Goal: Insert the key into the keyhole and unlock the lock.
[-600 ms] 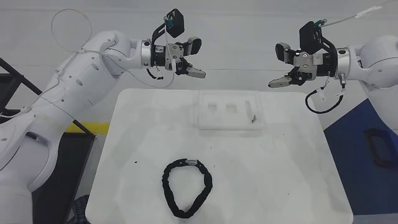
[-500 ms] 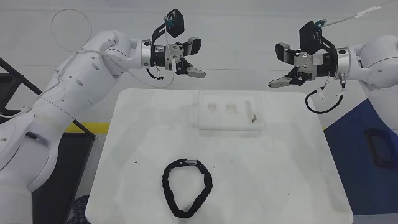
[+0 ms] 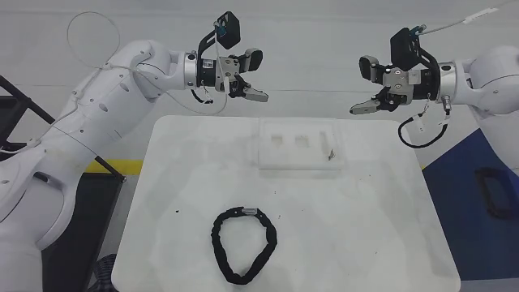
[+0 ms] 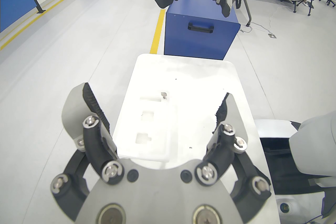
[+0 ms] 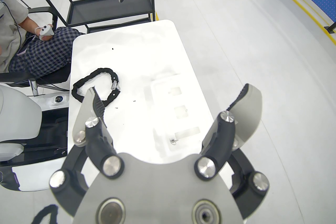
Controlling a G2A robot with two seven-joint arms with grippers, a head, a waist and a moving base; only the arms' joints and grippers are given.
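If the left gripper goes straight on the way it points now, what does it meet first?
Probably the white tray, near the key, though depth is unclear: it may pass above it.

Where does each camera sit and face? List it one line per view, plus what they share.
Top view: on the robot, looking down at the table; both arms, left pincer and right pincer show.
Left wrist view: behind the left pincer, facing across the table towards the right pincer.
Right wrist view: behind the right pincer, facing the opposite way, towards the left pincer.
Shared: all three show the tray and key; top and right wrist views show the chain lock.
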